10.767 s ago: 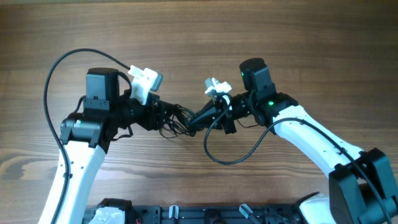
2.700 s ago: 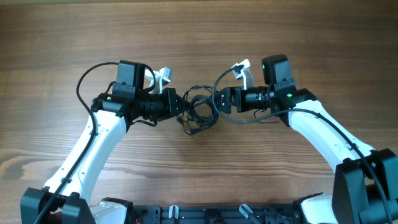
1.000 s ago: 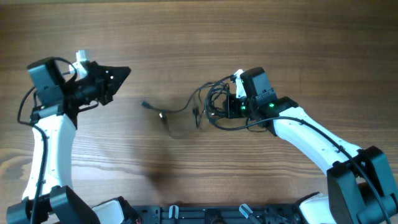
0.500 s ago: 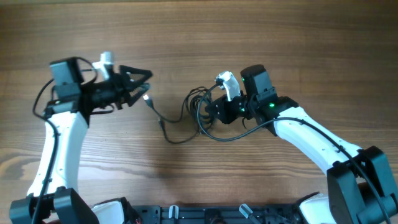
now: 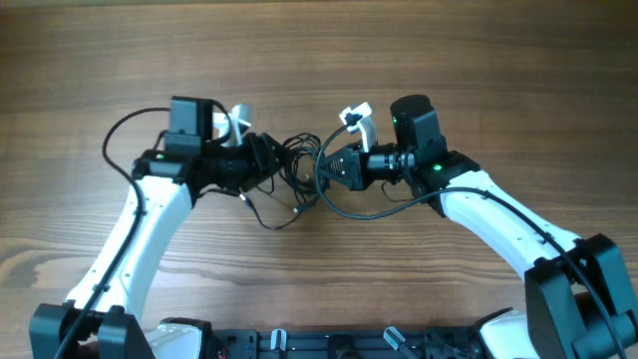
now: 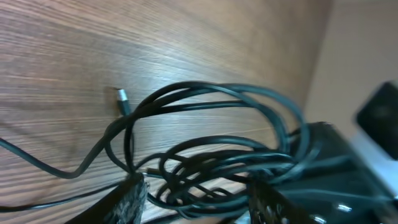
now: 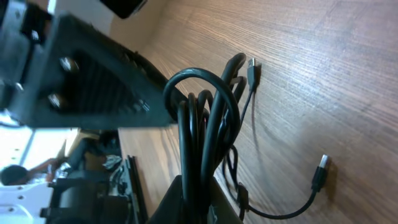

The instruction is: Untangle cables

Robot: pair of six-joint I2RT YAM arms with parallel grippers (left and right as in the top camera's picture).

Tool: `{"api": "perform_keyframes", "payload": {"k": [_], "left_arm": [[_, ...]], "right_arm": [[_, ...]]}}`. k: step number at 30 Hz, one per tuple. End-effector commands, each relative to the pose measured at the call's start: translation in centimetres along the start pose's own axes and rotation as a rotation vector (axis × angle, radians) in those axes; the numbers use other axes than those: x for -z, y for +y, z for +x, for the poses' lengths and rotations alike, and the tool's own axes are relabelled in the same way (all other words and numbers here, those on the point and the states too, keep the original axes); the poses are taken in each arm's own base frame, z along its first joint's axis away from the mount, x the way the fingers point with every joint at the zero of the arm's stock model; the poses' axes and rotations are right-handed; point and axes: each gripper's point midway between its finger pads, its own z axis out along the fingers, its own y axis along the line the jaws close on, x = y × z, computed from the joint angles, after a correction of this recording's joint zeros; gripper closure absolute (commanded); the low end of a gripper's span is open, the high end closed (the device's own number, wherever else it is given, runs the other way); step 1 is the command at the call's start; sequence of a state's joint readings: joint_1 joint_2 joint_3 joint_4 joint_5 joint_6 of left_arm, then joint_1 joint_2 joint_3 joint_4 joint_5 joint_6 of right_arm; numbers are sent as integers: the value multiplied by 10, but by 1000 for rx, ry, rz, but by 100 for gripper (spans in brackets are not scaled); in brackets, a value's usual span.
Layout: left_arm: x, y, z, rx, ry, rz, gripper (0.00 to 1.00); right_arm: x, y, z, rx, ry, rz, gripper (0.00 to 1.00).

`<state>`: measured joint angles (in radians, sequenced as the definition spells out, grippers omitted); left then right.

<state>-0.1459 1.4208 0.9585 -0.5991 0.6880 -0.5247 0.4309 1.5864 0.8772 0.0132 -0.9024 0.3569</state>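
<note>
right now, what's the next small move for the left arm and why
Probably close the left end effector on the loops lying between its open fingers. The right end effector is shut on the cables, so it anchors the tangle and a second grip would let the arms pull strands apart.

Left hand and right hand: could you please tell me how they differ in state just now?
The left hand stands open; the right hand is shut. The cables loop loose between the left hand's jaws, unpinched, while the right hand clamps a bunch of them. Shared: in the overhead view both hands face each other across the same tangle.
</note>
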Motion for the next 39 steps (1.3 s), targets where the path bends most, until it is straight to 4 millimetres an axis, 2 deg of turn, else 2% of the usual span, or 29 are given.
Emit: {"api": "perform_keyframes", "payload": {"k": [1, 7, 12, 15, 19, 20, 21, 24, 27, 32, 35, 39], "left_arm": [[-4, 10, -7, -85, -83, -151, 53], [-10, 14, -5, -133, -114, -240, 83], [-13, 16, -4, -163, -135, -292, 96], [-10, 22, -9, -168, -166, -338, 96], [-4, 33, -19, -166, -224, -413, 96], [-3, 35, -21, -165, -232, -426, 96], [-3, 35, -21, -165, -232, -427, 96], [-1, 36, -22, -160, -238, -426, 96], [11, 36, -27, -146, -266, -418, 96], [40, 11, -30, -155, -328, -307, 96], [50, 0, -27, -174, -355, -270, 96], [54, -2, -26, -177, -362, -266, 96]], "right_arm": [[1, 9, 0, -37, 9, -49, 96], [3, 25, 6, -36, 46, -141, 96], [5, 34, 9, -36, 68, -195, 96], [6, 38, 11, -35, 77, -218, 96], [10, 53, 13, -13, 100, -305, 95], [11, 54, 13, -10, 100, -313, 91], [11, 51, 11, -10, 92, -299, 69], [12, 41, 6, -17, 65, -254, 67], [16, 25, -4, -52, 22, -182, 62], [19, 7, -12, -83, -22, -103, 64], [19, 7, -12, -81, -23, -100, 57], [14, 11, -9, -19, -12, -108, 52]]}}
